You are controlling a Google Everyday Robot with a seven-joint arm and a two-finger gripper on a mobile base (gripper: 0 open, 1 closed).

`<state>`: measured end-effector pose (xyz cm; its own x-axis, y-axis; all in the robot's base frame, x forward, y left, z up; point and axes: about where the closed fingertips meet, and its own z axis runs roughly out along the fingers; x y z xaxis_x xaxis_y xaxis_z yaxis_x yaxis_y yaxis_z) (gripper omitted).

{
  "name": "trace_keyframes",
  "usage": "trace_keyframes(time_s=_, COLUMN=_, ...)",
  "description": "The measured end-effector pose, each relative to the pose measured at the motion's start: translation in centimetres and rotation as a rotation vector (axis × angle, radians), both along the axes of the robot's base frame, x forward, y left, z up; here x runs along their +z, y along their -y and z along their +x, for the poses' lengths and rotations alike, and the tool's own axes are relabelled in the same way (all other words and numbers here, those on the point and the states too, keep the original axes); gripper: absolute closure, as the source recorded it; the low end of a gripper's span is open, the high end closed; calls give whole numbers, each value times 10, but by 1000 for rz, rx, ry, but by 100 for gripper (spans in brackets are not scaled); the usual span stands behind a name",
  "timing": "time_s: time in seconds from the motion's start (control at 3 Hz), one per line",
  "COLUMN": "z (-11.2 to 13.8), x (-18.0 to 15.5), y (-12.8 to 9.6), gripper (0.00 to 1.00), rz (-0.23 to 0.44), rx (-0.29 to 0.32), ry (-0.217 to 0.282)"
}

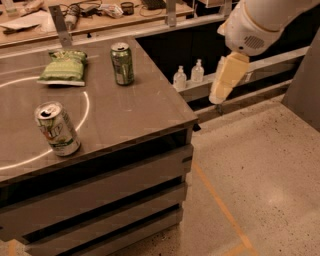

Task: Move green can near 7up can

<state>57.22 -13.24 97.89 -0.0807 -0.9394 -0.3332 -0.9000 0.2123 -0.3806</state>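
Observation:
The green can point(122, 63) stands upright near the far right part of the dark table point(145, 117). The 7up can point(57, 129), pale with green lettering, stands upright near the table's front left, well apart from the green can. My gripper point(222, 92) hangs from the white arm point(255, 22) in the air to the right of the table, off its edge and about level with the green can. It holds nothing that I can see.
A green chip bag point(64, 67) lies left of the green can. A white circle line point(85, 102) is marked on the table. Two small bottles point(188, 76) stand on a low shelf behind the gripper. A cluttered bench point(100, 15) runs along the back. Floor lies to the right.

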Motion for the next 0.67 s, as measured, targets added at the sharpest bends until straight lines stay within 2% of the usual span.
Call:
trace_keyframes(time_s=0.33, z=47, x=-10, y=-38, gripper=0, rz=77, rx=15, ry=30)
trace_keyframes(time_s=0.67, z=99, x=-23, y=-100, gripper=0, rz=236, rx=62, ry=46)
